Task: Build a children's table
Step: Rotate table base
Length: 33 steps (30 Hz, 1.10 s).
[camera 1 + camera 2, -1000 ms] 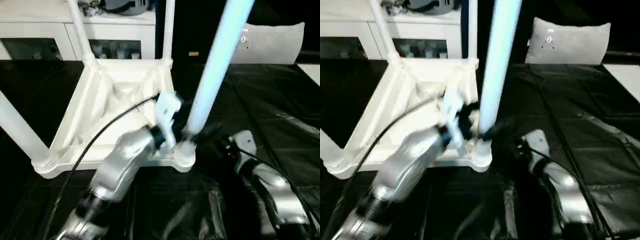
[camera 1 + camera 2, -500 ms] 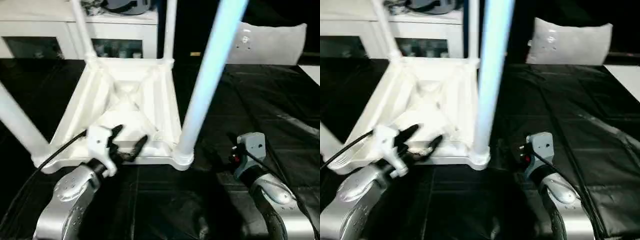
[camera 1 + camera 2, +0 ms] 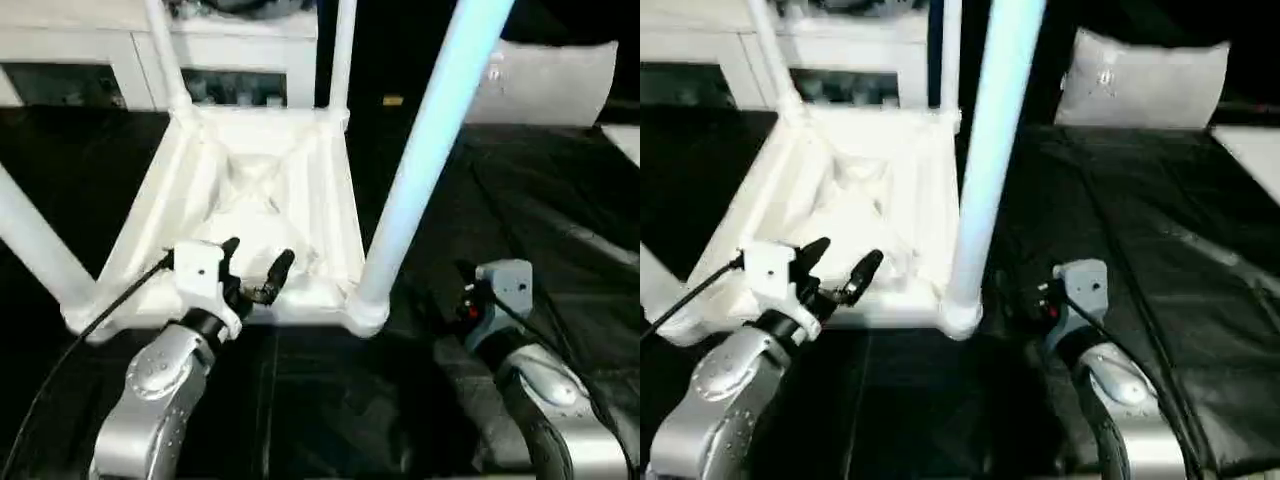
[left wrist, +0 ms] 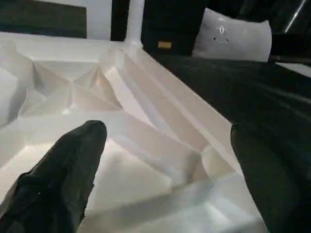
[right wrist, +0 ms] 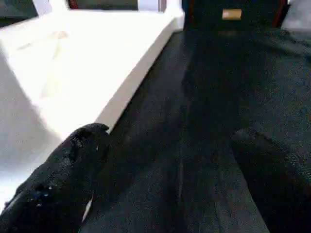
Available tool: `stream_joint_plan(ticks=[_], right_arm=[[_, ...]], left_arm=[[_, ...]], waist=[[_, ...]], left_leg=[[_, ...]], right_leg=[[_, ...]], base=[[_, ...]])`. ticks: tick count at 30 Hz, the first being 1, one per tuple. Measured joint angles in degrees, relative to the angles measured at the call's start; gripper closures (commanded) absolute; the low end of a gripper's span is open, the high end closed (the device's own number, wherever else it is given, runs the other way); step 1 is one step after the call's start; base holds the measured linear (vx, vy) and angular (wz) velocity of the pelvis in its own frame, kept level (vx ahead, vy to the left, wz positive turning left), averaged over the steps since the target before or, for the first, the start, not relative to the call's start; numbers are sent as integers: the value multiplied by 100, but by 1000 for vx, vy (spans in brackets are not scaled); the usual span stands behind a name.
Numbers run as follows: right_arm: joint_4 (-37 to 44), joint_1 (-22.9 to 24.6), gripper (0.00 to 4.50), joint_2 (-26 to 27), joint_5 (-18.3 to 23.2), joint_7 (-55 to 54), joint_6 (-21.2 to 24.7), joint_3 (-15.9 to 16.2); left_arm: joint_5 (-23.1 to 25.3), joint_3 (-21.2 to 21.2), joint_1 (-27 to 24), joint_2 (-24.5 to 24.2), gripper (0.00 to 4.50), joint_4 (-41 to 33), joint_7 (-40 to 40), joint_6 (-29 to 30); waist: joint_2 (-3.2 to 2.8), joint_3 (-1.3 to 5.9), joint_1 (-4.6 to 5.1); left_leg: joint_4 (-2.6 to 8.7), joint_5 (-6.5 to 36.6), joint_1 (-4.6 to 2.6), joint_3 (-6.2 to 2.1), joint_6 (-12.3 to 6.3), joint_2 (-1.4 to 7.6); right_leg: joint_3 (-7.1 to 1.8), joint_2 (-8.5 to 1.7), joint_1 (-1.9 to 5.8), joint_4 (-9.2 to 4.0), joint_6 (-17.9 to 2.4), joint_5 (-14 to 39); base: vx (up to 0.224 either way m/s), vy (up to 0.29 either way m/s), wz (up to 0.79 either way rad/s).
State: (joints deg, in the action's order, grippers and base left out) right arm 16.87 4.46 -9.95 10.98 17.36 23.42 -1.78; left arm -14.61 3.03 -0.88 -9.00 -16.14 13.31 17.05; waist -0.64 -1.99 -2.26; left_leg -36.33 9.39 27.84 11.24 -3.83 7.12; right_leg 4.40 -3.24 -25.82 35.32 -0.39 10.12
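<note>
Bright light overexposes the table top (image 3: 250, 190), washing out its ribs; the black sheet (image 3: 560, 220) beside it stays dim, with soft glare streaks.

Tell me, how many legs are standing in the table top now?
4: near right corner, near left corner, far left corner, far right corner. None seems hidden.

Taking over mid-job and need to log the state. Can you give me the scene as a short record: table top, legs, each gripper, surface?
table top: upside down, ribbed underside up
legs: four standing in the corner sockets, near right leg upright
left gripper: open, over the top's near edge, holding nothing
right gripper: open, beside the top, over the cover, holding nothing
surface: black cover
behind: white cabinet
</note>
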Motion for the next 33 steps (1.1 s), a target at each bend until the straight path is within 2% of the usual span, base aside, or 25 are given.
stream_joint_plan(ticks=[2,3,4,5,6,7,8,9,10,11,12,14,15,17,18,19,21,23,26,30,33], right_arm=[[-8,2,0,-56,-62,-8,33,13],[-5,-4,0,-47,-87,-17,35,32],[-6,30,0,-50,-122,-27,36,34],[-14,26,0,-50,-146,-63,42,17],[-33,-79,0,-49,-154,-136,43,-66],[-134,-223,0,-44,-136,-198,57,-79],[-116,-199,0,1,-129,-230,25,-113],[-127,-121,0,-9,-129,-236,13,-120],[-144,-113,0,-39,-131,-235,9,-129],[-184,-97,0,-41,-135,-231,17,-120],[-192,-99,0,-28,-135,-218,19,-91],[-174,-136,0,-39,-135,-203,0,-95],[-177,-135,0,-50,-135,-206,-21,-141],[-181,-131,0,-64,-133,-211,-40,-243],[-190,-131,0,-108,-133,-208,-58,-253],[-197,-129,0,-131,-135,-205,-86,-255],[-236,-103,0,-178,-135,-168,-209,-252],[-244,-57,0,-247,-143,-97,-315,-231],[-244,-18,0,-316,-191,-9,-359,-214],[-245,8,0,-299,-186,-32,-108,-169],[-245,8,0,-271,-184,-7,-176,-78]], left_arm=[[224,64,40,-73,2,5,-128,28],[358,70,69,-153,2,5,-218,49],[467,84,197,-207,2,11,-288,75],[484,55,280,-182,2,-8,-342,78],[467,-36,280,-48,2,-11,-429,123],[445,-170,109,40,2,18,-511,181],[429,-196,18,72,2,152,-549,269],[430,-170,78,74,2,226,-560,310],[431,-135,184,75,2,205,-558,306],[435,-125,223,66,2,188,-561,306],[444,-116,210,42,2,178,-569,313],[475,-111,213,1,2,177,-603,323],[504,-66,215,5,2,178,-599,328],[563,48,214,34,2,173,-544,328],[596,178,214,32,2,166,-444,318],[602,238,215,32,2,162,-384,301],[591,262,214,21,2,163,-278,282],[575,247,214,-8,2,163,-225,272],[514,221,212,-31,2,163,-209,272],[476,152,174,-27,2,163,-161,199],[470,138,175,-45,2,164,-101,163]], waist=[[-96,-97,22],[-154,-150,19],[-128,-172,-38],[21,-134,-186],[177,-72,-214],[107,-119,-245],[32,-175,-291],[-36,-200,-297],[-93,-213,-283],[-52,-269,-254],[-41,-244,-210],[0,-213,-96],[50,-179,-53],[30,-160,-26],[16,-147,6],[14,-146,28],[12,-143,37],[2,-136,35],[-6,-133,31],[-5,-133,33],[-3,-135,30]], left_leg=[[-25,38,-110,-113,68,22],[2,36,-123,-218,92,-17],[64,16,-108,-278,195,-153],[193,-39,-71,-262,285,-279],[-14,83,22,-219,731,-293],[-670,382,33,-342,991,-218],[-1153,490,-151,-524,829,-132],[-1123,797,-530,-674,672,-39],[-850,1059,-738,-681,561,26],[-723,1011,-774,-592,593,79],[-547,895,-788,-583,568,83],[-420,774,-784,-554,541,51],[-356,742,-768,-524,553,30],[-204,646,-787,-454,544,24],[-92,560,-788,-413,544,24],[-33,488,-781,-396,527,24],[4,452,-749,-385,525,29],[14,445,-737,-382,515,33],[37,431,-735,-376,492,34],[51,421,-731,-362,475,35],[52,419,-731,-358,473,35]], right_leg=[[326,-127,217,-49,41,90],[403,-127,315,218,-51,458],[426,-122,463,619,-180,818],[404,-99,648,792,-312,1051],[283,-80,607,802,-140,1313],[285,-106,626,840,-182,1278],[271,-22,797,819,-273,1227],[255,36,847,789,-301,1191],[239,72,820,750,-218,1141],[185,102,839,653,-180,1106],[151,136,859,524,-168,1074],[137,113,857,360,-88,762],[124,84,883,332,-68,729],[105,71,872,220,-57,672],[95,67,853,141,-51,623],[93,66,831,117,-79,588],[92,71,777,108,-92,570],[94,74,761,108,-97,573],[96,75,755,97,-105,579],[96,72,748,83,-106,579],[95,71,744,83,-107,578]], base=[[-89,33,9],[-161,58,24],[-180,36,53],[-180,36,53],[4,-124,80],[254,-204,42],[207,-196,58],[133,-66,15],[-168,4,32],[-156,19,17],[-156,19,17],[-36,20,-1],[-68,14,-6],[-56,-4,-4],[0,0,0],[0,0,0],[0,0,0],[0,0,0],[0,0,0],[0,0,0],[0,0,0]])
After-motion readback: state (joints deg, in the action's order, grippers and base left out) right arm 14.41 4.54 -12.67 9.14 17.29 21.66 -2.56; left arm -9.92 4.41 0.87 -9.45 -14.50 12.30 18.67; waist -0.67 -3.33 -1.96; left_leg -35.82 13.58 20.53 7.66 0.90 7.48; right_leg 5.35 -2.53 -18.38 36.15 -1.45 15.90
